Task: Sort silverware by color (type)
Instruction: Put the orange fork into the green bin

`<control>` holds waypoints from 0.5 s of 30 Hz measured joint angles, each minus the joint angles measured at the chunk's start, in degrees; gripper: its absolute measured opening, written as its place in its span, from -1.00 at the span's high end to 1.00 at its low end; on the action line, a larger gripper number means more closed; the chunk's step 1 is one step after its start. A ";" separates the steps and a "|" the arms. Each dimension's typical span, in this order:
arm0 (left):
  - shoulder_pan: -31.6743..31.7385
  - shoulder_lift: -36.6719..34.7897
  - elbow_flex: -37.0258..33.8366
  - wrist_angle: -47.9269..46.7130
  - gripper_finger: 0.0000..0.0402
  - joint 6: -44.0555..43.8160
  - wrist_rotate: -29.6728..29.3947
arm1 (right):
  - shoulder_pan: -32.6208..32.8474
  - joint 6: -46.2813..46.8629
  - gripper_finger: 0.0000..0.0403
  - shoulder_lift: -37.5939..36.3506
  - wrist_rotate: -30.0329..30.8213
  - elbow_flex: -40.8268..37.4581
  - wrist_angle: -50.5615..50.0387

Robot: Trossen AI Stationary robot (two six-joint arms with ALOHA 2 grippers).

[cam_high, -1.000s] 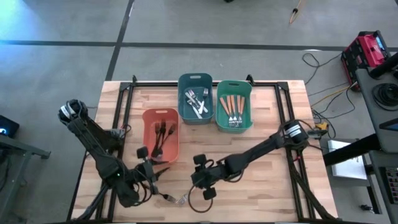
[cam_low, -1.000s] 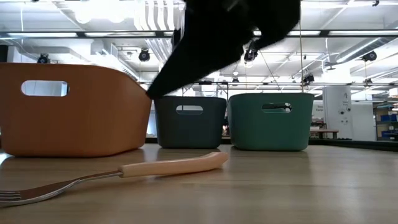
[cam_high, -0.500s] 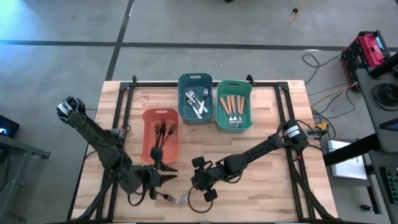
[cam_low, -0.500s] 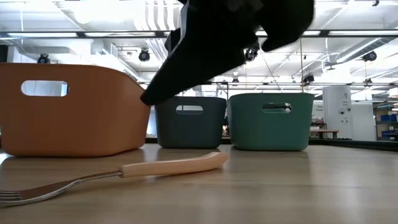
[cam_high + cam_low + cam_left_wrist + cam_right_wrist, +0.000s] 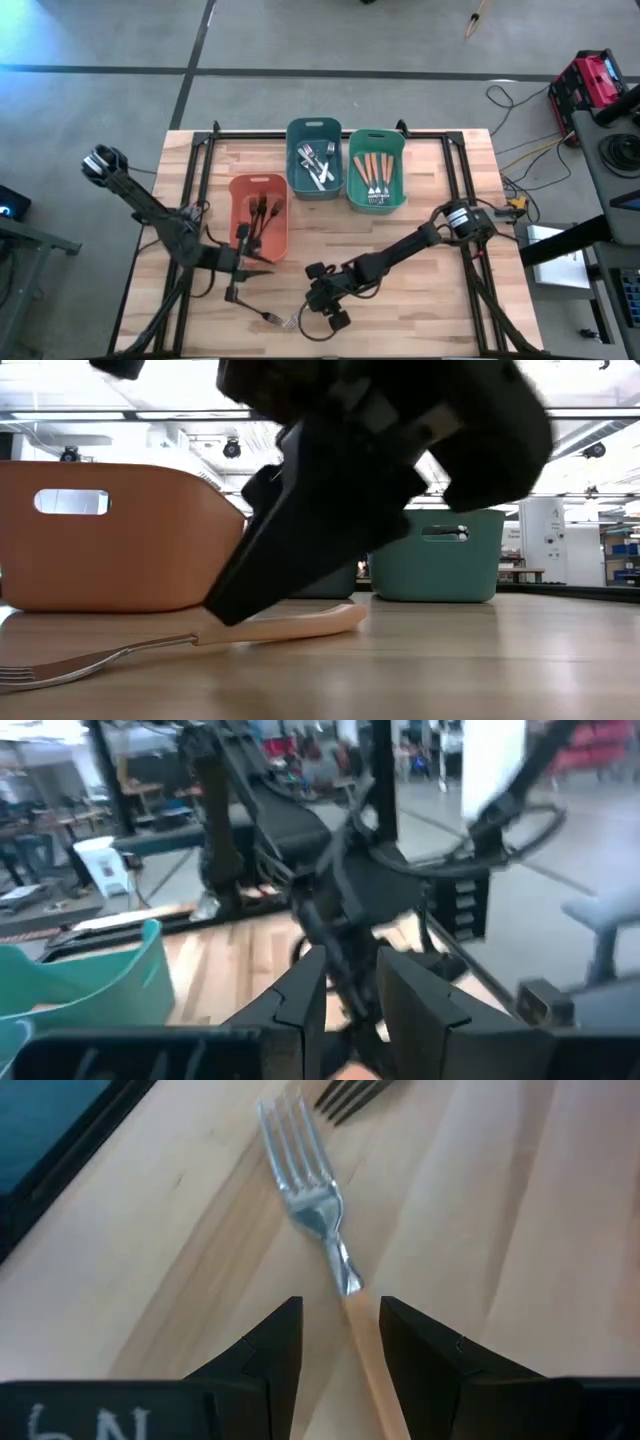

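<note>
A fork with a silver head and a pale orange handle (image 5: 330,1230) lies flat on the table near the front edge (image 5: 280,626). My right gripper (image 5: 340,1305) is open and low over it (image 5: 310,303), one finger on each side of the handle. Whether they touch it I cannot tell. My left gripper (image 5: 262,263) is level beside the near end of the salmon bin (image 5: 236,192), nearly shut. A dark fork (image 5: 268,318) lies by the front edge, its tines (image 5: 350,1092) near the silver ones. My left gripper's two fingers lie level and point toward the table's right. The dark fork is on the table. The view is blurred, so whether my left gripper holds anything cannot be told.
Three bins stand at the back. The salmon one holds dark forks. The blue one (image 5: 292,165) holds silver ones, and the green one (image 5: 352,190) holds orange-handled ones. Black rails run along the table's left and right sides. Bare wood lies to the right of my right arm.
My left gripper has stayed beside the salmon bin, tipping up from a slant until it is level. My right gripper has sunk toward the orange-handled fork, its finger now down at the handle. The fork has stayed where it was.
</note>
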 joint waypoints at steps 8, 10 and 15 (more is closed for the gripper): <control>0.33 -4.11 -5.18 4.29 0.62 0.14 -1.70 | -1.43 0.09 0.37 0.92 -1.57 0.06 1.08; 0.33 -4.36 -5.40 4.12 0.62 1.04 -1.95 | -1.66 -1.19 0.37 0.92 -1.58 0.27 1.19; 0.35 -4.16 -5.43 4.28 0.62 2.55 -2.77 | -2.32 -3.46 0.37 0.98 -1.63 0.42 1.00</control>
